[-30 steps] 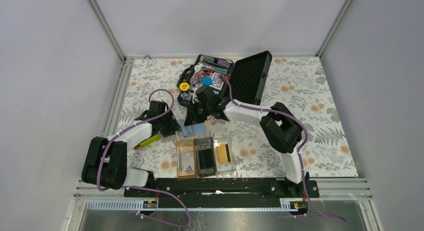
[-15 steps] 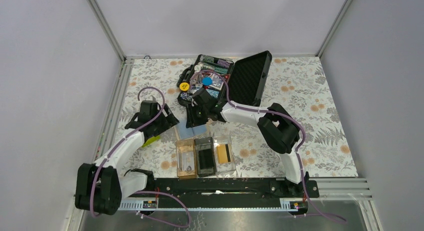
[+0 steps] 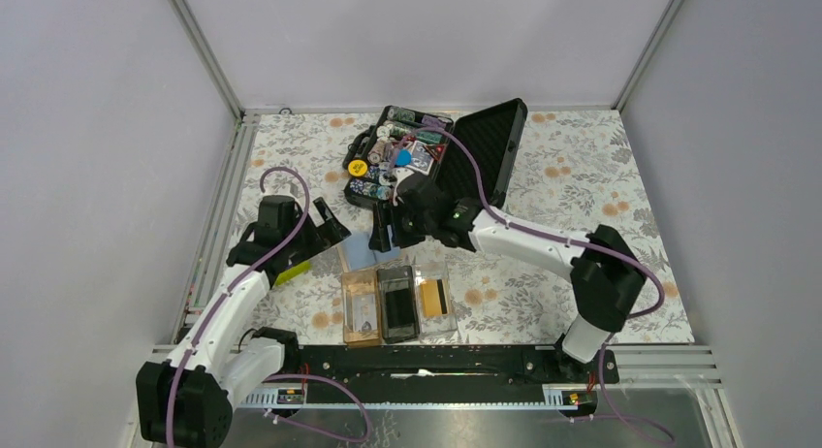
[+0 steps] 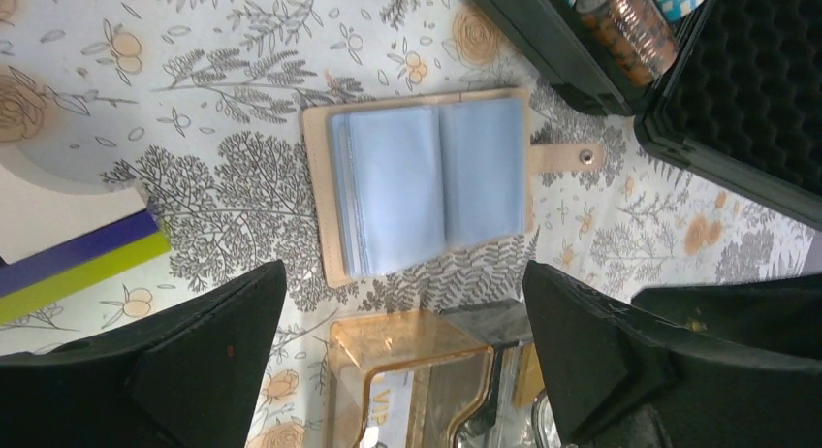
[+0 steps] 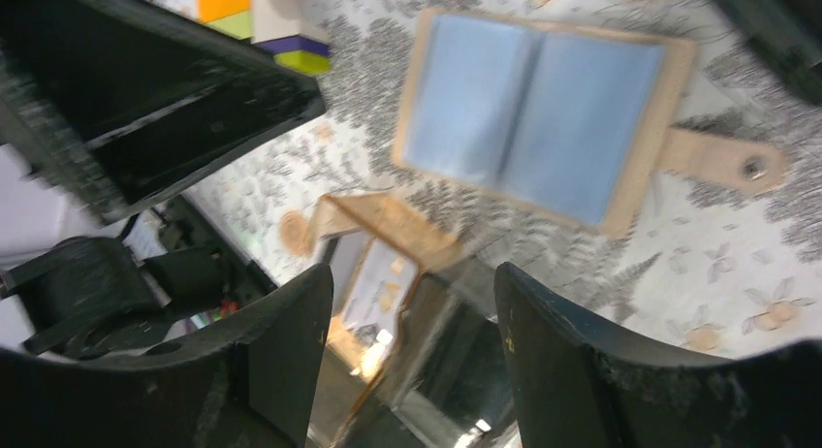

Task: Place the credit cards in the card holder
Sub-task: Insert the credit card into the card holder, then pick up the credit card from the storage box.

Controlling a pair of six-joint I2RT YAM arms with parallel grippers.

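Both arms have shifted over the last second. The left tool has risen, the right elbow has swung out to the right, and both tools have spread their fingers.

Top view: the left tool (image 3: 328,225) and the right tool (image 3: 381,235) flank an open wallet (image 3: 366,251) lying flat on the table (image 3: 601,196). The card holder (image 3: 448,314) sits just nearer than the wallet, its 3 compartments side by side. 1 gold credit card (image 3: 433,296) lies in the clear right compartment. The open chip case (image 3: 485,147) stands behind.

Left wrist view: the left tool (image 4: 402,283) has its fingers wide apart with nothing between them. The wallet (image 4: 426,186) shows blue sleeves; whether they carry cards cannot be told. The brown end of the card holder (image 4: 407,336) is just below it. A striped box (image 4: 73,264) lies to the side.

Right wrist view: the right tool (image 5: 412,273) is likewise apart and empty, above the card holder (image 5: 383,225), with the wallet (image 5: 543,109) beyond. The frame is blurred.

Assessment: the step in hand appears to be fetching the next card. A thin card lying flat offers little purchase, so it is probably best to pin the wallet with 1 tool and draw the card out by its edge with the other. It can then be lowered on edge into a free compartment. The 2 tools are close together, so they should move in turn, without nudging the light holder.
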